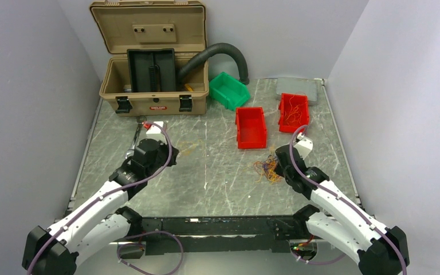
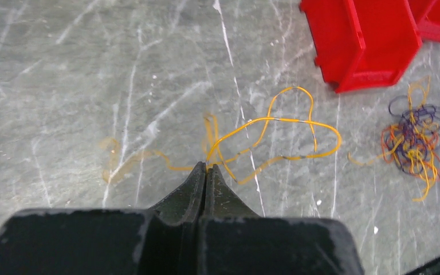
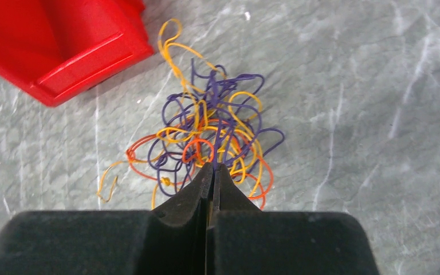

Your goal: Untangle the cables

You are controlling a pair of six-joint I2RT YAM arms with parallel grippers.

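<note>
A tangle of thin cables, purple, yellow and orange, lies on the marble table right of centre. It also shows in the right wrist view and the left wrist view. My right gripper is shut with its tips above the near edge of the tangle, and a purple strand runs in between them. One yellow cable hangs apart in loops to the left of the tangle. My left gripper is shut on this cable's near end. In the top view the left gripper and the right gripper are both raised over the table.
Two red bins stand behind the tangle: an empty one and one holding more thin wires. A green bin, a grey pad, an open tan toolbox and a black corrugated hose are at the back.
</note>
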